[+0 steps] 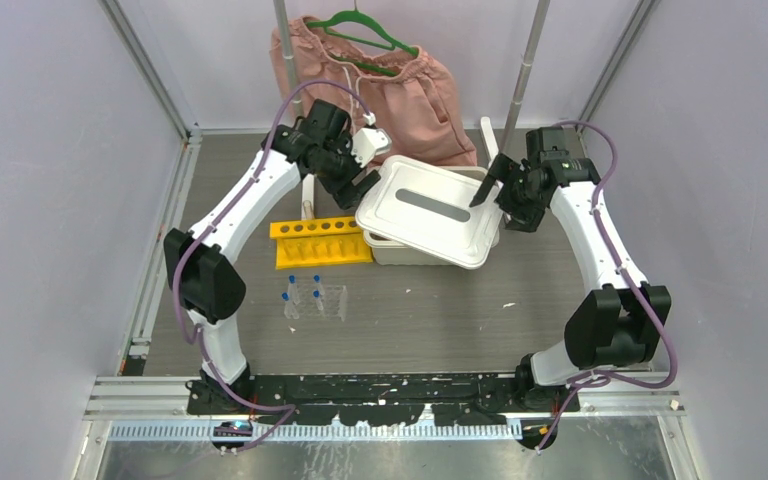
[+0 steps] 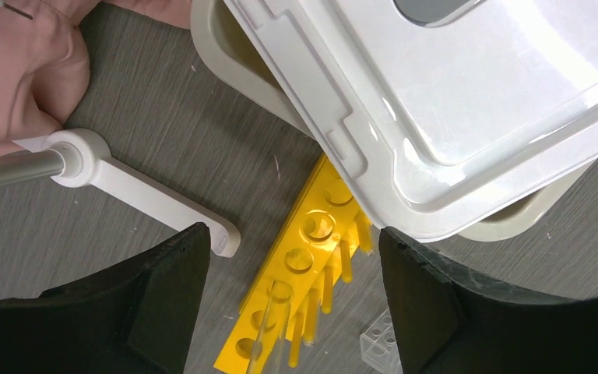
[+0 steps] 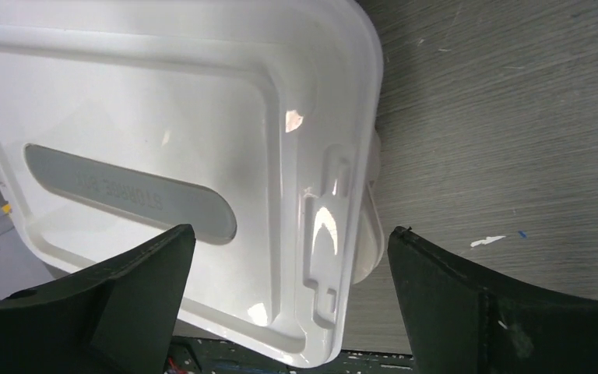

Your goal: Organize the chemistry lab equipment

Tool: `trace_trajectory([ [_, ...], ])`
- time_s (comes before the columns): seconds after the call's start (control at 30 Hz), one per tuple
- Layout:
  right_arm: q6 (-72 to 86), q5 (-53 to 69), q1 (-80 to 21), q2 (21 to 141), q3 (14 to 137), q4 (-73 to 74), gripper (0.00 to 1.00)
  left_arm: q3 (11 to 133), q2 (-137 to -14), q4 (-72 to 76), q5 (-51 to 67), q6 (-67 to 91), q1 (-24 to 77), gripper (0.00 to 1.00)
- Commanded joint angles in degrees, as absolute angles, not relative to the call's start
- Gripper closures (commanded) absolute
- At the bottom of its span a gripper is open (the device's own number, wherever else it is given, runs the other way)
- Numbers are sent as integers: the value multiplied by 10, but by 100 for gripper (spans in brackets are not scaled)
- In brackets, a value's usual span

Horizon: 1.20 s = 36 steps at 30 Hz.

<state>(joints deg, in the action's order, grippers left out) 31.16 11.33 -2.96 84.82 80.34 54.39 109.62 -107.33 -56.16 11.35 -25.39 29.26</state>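
The yellow holed tube rack (image 1: 320,243) lies left of a white bin (image 1: 390,250) whose white lid (image 1: 430,210) sits askew on top. In the left wrist view the rack (image 2: 311,234) holds one clear tube (image 2: 276,323). The clear grid rack (image 1: 318,300) with small blue-capped tubes (image 1: 291,284) stands nearer the arms. My left gripper (image 1: 362,186) is open and empty above the rack's right end, at the lid's left edge (image 2: 290,238). My right gripper (image 1: 486,186) is open and empty over the lid's right edge (image 3: 291,231). The squeeze bottle, beakers and dish are out of view.
Pink shorts (image 1: 390,85) on a green hanger (image 1: 360,28) hang at the back from a metal stand. Its white feet (image 1: 307,195) (image 2: 148,199) rest on the table beside the rack and the bin. Frame walls close in both sides.
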Motion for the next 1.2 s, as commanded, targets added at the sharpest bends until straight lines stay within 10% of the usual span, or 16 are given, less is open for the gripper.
trace_trajectory([
  [0.0,307,42,-28,828,812,536,0,1127,-1065,-532,127,-227,294,20],
  [0.3,333,21,-29,807,787,495,0,1124,-1095,-508,103,-203,299,20],
  [0.6,339,17,-29,819,765,480,39,1128,-1109,-501,111,-179,299,20],
  [1.17,321,12,-29,864,772,460,67,1138,-1097,-513,171,-130,299,21],
])
